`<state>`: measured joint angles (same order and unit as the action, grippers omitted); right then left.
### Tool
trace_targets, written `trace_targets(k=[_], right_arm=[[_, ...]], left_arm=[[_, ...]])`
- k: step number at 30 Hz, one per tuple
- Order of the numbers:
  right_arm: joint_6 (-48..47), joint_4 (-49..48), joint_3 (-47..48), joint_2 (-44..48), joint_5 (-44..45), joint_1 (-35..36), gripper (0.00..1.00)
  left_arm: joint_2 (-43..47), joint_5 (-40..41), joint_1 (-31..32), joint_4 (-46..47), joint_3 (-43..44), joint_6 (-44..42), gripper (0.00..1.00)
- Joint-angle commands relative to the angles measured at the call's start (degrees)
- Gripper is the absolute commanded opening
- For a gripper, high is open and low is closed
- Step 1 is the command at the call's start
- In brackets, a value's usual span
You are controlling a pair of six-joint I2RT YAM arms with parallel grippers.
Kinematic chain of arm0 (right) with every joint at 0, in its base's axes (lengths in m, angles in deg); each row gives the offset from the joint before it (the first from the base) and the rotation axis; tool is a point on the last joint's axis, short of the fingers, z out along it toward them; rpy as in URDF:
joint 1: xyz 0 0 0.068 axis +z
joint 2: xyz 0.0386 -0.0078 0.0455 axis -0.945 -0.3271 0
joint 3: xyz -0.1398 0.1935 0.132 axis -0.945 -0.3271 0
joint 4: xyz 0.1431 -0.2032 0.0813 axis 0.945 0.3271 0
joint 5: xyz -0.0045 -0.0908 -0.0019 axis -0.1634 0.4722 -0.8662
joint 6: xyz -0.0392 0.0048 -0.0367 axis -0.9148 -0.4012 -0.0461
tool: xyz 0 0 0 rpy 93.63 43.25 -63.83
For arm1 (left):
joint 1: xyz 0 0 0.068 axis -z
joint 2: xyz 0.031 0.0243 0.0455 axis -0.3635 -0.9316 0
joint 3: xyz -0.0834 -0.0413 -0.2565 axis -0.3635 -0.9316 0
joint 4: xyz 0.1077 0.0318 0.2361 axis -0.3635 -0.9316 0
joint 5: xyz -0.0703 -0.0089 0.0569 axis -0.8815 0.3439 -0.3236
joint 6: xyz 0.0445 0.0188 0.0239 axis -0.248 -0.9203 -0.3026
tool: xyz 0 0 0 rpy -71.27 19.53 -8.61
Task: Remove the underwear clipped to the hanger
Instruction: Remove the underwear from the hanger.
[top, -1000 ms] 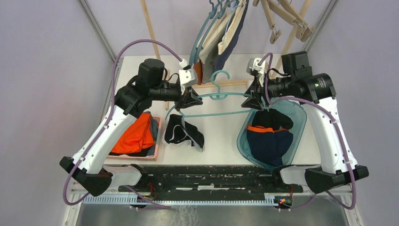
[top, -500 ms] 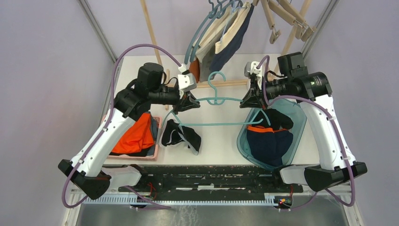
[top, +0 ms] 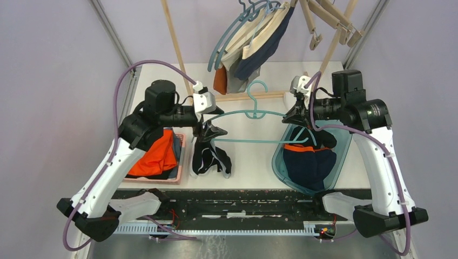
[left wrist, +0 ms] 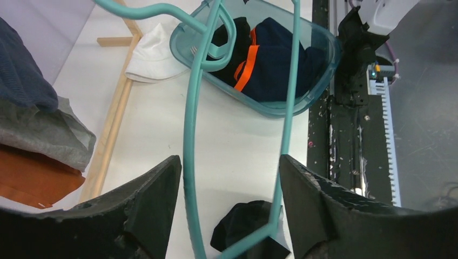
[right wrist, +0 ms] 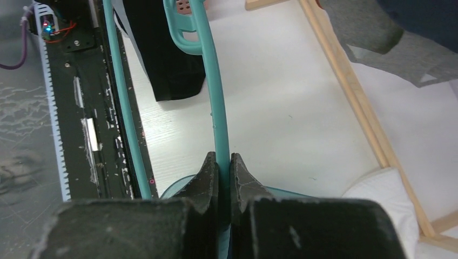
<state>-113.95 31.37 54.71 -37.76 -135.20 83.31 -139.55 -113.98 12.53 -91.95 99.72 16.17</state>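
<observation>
The right claw is squeezed tight on the top bar of the teal hanger and holds it up over the table. The left claw is at the other end of the hanger with its fingers apart. The two bars of the hanger run between the fingers, and it grips nothing. The black underwear hangs down from the left corner of the hanger, just below the left claw, and its bottom is clear of the table. It looks like it is still clipped on, but the clip itself is hard to see. The navy underwear with an orange band already lies in the blue-green bin under the right claw. So the job in hand is getting the black piece off. I think the left claw needs to go down a little, pinch the black cloth near the clip, and pull it away while the right claw keeps the hanger steady. In the picture from one second ago it is the other way round: the left claw is shut on the left end of the hanger and the right claw is open by the right end. Now they have swapped, the left arm has moved back, and the black underwear hangs straighter.
</observation>
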Motion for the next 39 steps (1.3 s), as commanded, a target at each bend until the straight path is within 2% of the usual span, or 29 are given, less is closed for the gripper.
trace_targets(k=[1,4,8,11,14,20,25,31,39], right_arm=[[0.6,-4.7,-0.8,3.1,0.6,-1.0,0.01],[0.6,-5.5,-1.5,4.3,2.2,-1.6,0.01],[1.5,-7.0,-2.0,6.2,5.8,-2.8,0.01],[3.8,-10.3,-2.8,8.0,8.5,-3.8,0.01],[6.1,-11.3,-2.5,8.7,10.5,-4.7,0.01],[10.7,-13.3,-2.7,9.7,13.0,-5.9,0.01],[16.4,-14.9,-3.7,11.2,14.9,-6.2,0.01],[20.6,-17.5,-5.5,14.3,13.0,-7.0,0.01],[21.9,-15.9,-4.1,14.6,7.6,-7.1,0.01]], left_arm=[[2.3,0.3,-0.6,4.1,-0.3,1.4,0.79],[3.7,2.3,-1.9,4.6,-0.3,2.0,0.87],[6.5,4.4,-4.4,3.1,-0.4,1.3,0.91],[7.4,9.1,-5.5,-0.1,0.3,0.0,0.95],[7.1,13.1,-7.2,-3.9,1.3,-0.7,0.96],[7.5,13.1,-11.7,-9.7,0.4,-3.7,0.96],[8.9,13.6,-18.5,-11.0,-3.4,-5.5,0.96],[5.6,10.9,-22.1,-7.9,-6.2,-5.9,0.95],[4.5,1.0,-22.3,5.2,-11.6,-4.2,0.93]])
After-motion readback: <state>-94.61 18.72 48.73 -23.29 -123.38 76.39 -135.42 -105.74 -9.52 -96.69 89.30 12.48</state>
